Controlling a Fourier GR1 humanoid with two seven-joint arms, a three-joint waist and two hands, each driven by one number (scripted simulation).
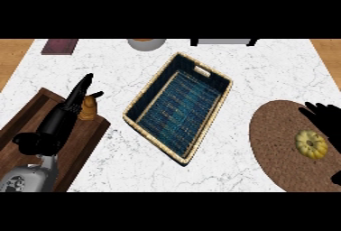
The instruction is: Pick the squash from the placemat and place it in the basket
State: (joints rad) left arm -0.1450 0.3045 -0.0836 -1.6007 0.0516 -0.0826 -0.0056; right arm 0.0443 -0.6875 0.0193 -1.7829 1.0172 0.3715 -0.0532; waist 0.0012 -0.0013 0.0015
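White marble counter (100, 58), grey-veined, is seen from steeply above, with strips of wooden floor visible at the upper corners. At the centre, a rectangular wicker basket (178, 107) with a dark blue woven floor and a handle slot in its far wall is set at an angle; nothing is seen inside it. At the right, a round brown woven placemat (279, 149) is cut by the view's edge. At the lower left, a dark wooden tray (33, 113) is laid on the counter, and a small tan figure-like object (87, 109) is stood upright on it. The left hand (75, 100) is shown over the tray on its grey forearm, its black fingers held straight and spread, pointing away from the viewer and holding nothing. The right hand (325, 118) is seen at the right edge above the placemat, its fingers extended and uncurled, just beyond the squash and apart from it. The squash (311, 144), small, yellow and ribbed, is shown resting on the placemat, well apart from the basket. Along the far edge, a dark red book-like object (59, 45) and a grey round vessel (146, 43) are partly shown.
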